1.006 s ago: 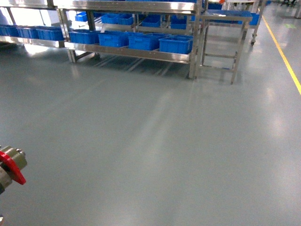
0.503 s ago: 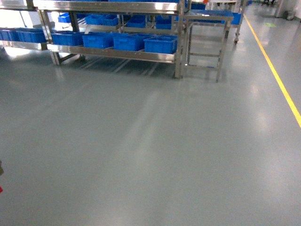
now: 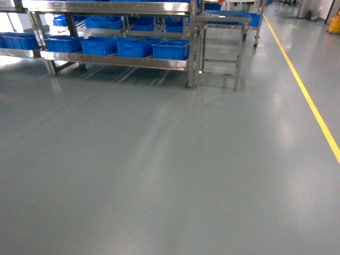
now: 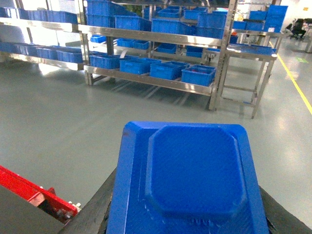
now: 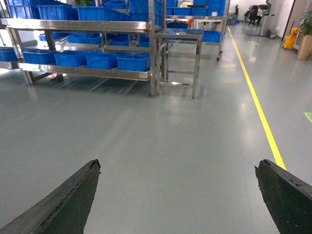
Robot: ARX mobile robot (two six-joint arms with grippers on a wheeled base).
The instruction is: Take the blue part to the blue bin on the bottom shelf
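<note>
Blue part (image 4: 187,180) fills only the left wrist view, head view lacks it.

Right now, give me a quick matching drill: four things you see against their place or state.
1. blue part
2. right pincer
3. yellow floor line
4. blue bins

a. on the bottom shelf
b. open, holding nothing
c. in the left pincer
d. on the floor to the right of the racks

Pairs: 1-c, 2-b, 3-d, 4-a

Grey floor (image 3: 159,175) — a yellow line (image 3: 305,95) along its right, a steel table (image 3: 220,50) behind.
</note>
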